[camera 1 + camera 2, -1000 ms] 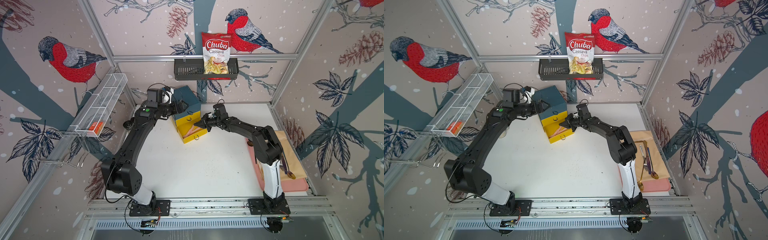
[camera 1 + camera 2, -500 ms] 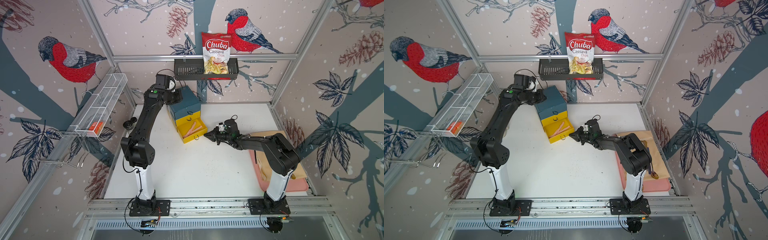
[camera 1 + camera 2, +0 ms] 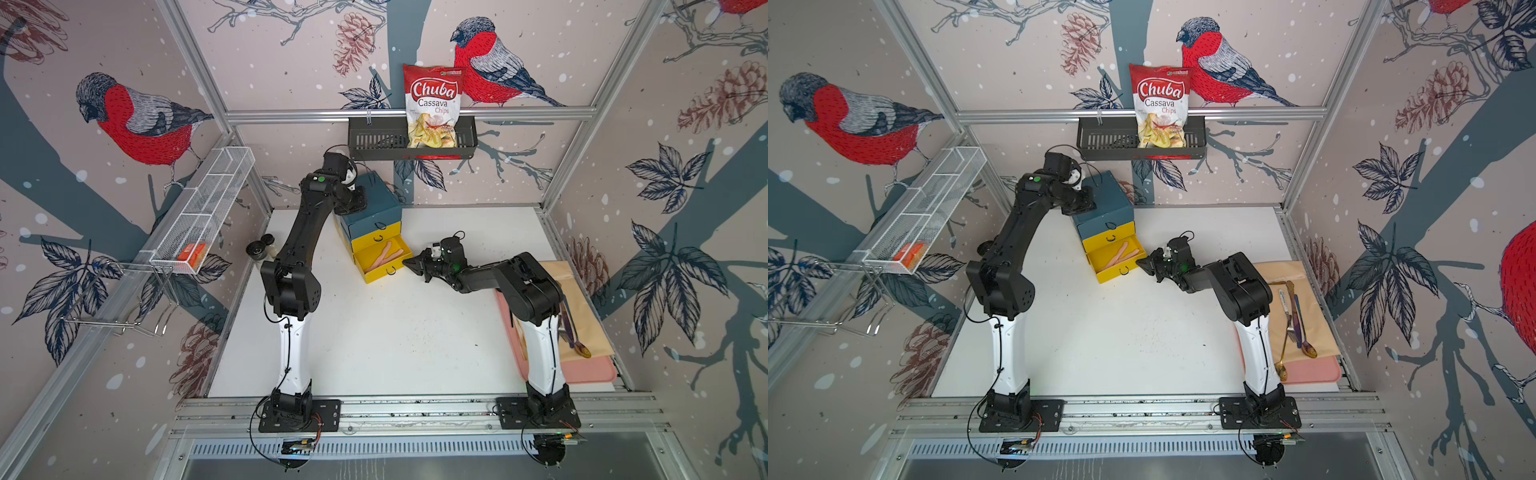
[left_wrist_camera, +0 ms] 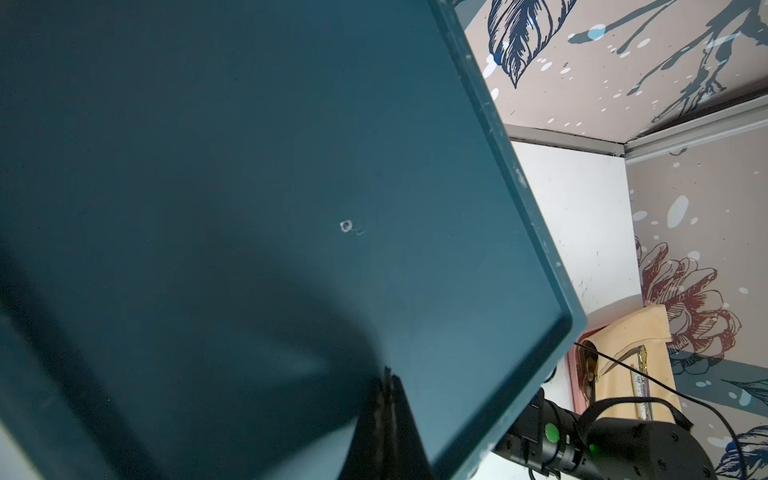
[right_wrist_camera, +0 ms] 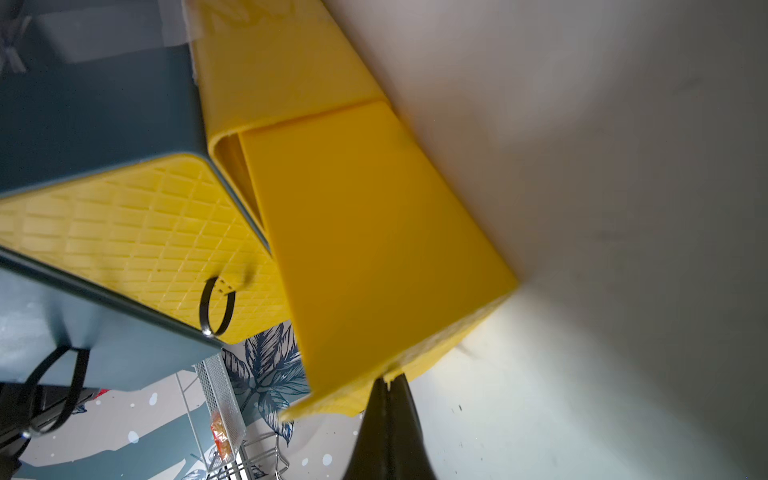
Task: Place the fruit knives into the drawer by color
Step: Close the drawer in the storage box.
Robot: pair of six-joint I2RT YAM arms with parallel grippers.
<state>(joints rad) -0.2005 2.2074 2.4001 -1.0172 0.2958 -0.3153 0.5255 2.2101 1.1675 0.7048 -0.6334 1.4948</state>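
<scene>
The drawer (image 3: 376, 203) is a dark teal chest at the back of the table, also seen in a top view (image 3: 1108, 199). Its bottom yellow drawer (image 3: 380, 272) stands pulled out. Two salmon-pink fruit knives (image 3: 384, 257) lie crossed inside it. My left gripper (image 3: 360, 198) rests shut on the chest's top; the left wrist view shows its tip (image 4: 388, 372) against the teal lid (image 4: 291, 166). My right gripper (image 3: 409, 262) is shut, its tip (image 5: 388, 382) touching the open drawer's front corner (image 5: 374, 232). It holds nothing.
A black wall basket (image 3: 374, 143) holds a chips bag (image 3: 432, 108). A white wire shelf (image 3: 203, 216) hangs on the left wall. Metal cutlery (image 3: 1293, 316) lies on a beige cloth over a pink tray (image 3: 1312, 370) at the right edge. Small dark-topped jars (image 3: 259, 247) stand by the left arm.
My left gripper has shut, and that arm has moved down, with the gripper now on the chest's top. My right arm has moved down from over the open drawer to its front corner.
</scene>
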